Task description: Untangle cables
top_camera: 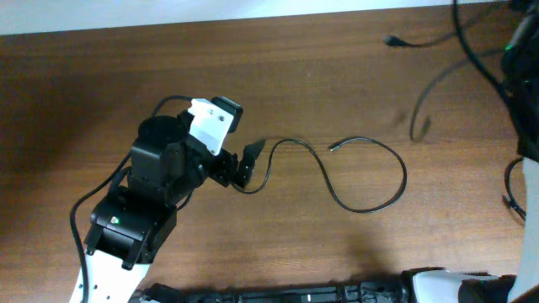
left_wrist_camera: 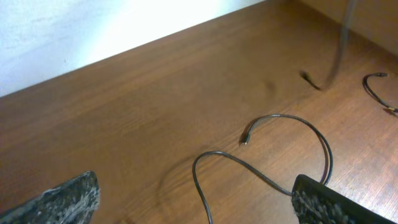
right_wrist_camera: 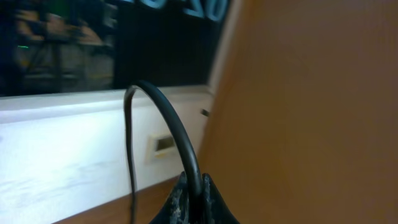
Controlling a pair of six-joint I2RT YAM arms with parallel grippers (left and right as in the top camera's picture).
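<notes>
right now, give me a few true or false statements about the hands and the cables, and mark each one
1. The left hand is open. True.
2. The left hand grips the looped cable. False: the hand is open and empty, and that cable lies loose on the table.
3. The right hand is shut on a black cable. True.
4. The looped cable is pulled into a tight knot. False: it lies in one open curve.
5. The table is white. False: it is brown wood.
</notes>
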